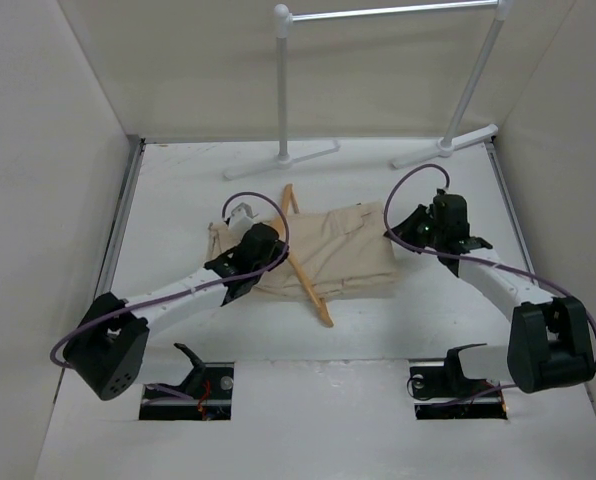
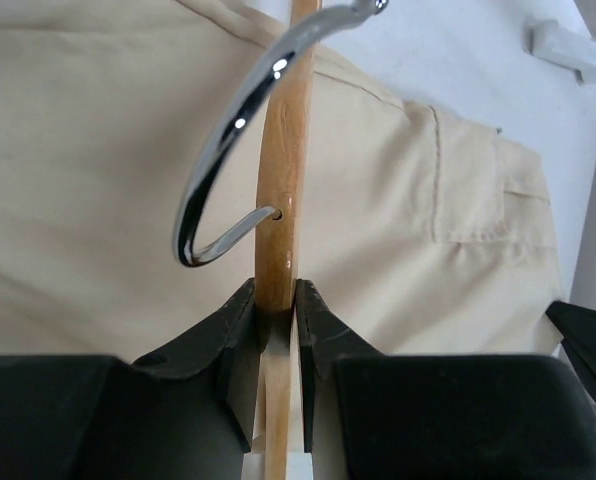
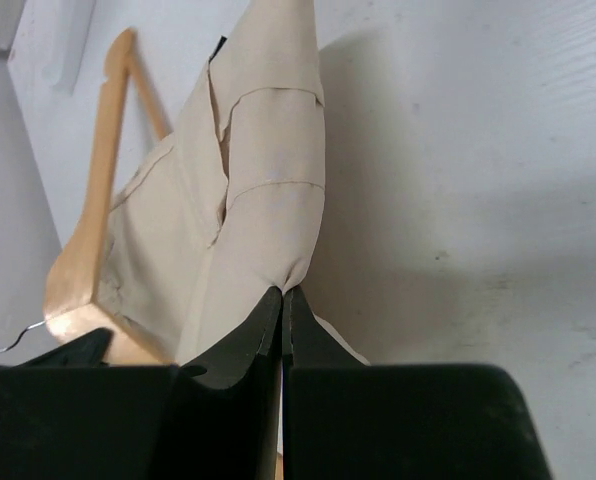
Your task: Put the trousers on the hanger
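Observation:
The beige trousers [image 1: 343, 252] lie folded on the table's middle, also in the left wrist view [image 2: 98, 180] and right wrist view [image 3: 268, 190]. The orange-tan wooden hanger [image 1: 307, 278] lies across them, its ends sticking out at back and front. My left gripper [image 1: 261, 248] is shut on the hanger's wooden bar [image 2: 281, 180] just below the metal hook [image 2: 233, 130]. My right gripper [image 1: 415, 226] is shut on a pinched fold at the trousers' right edge, lifting it. The hanger also shows in the right wrist view [image 3: 98, 170].
A white tubular clothes rack [image 1: 283, 90] stands at the back of the table, its feet [image 1: 448, 148] on the surface. White walls enclose left, right and back. Purple cables loop over both arms.

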